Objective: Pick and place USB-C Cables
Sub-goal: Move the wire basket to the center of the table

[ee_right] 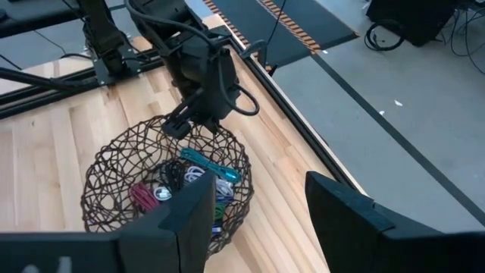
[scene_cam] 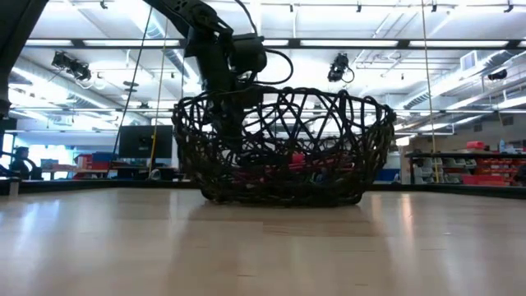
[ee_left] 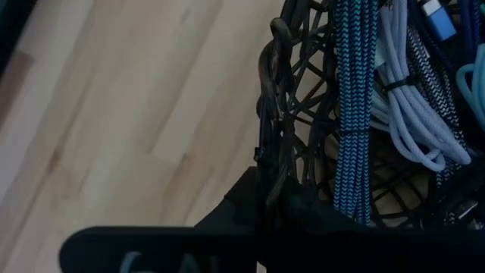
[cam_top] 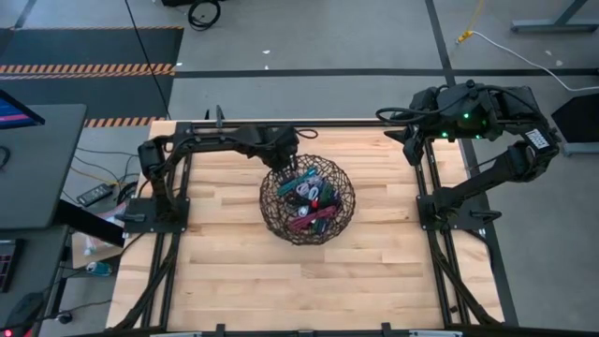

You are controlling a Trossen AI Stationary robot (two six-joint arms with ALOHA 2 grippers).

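A round dark wire-mesh basket stands at the table's middle. It holds several coiled USB-C cables in maroon, green, pale grey, blue and black. My left gripper stands over the basket's far-left rim, pointing steeply down. It is shut on the basket's rim. My right gripper is open with nothing between its fingers. It hangs high over the table's far right corner. My left gripper pinches the basket's rim between its two fingers, coming from above and slanting over the basket's far-left rim. The fingers themselves hide the exact place of contact. A teal braided cable lies beside the fingers in the basket, over the other cables.
Bare wooden table lies on all sides of the basket, with the widest stretch toward the near edge. The black frame rails run along both sides. A desk with a remote stands beyond the left edge.
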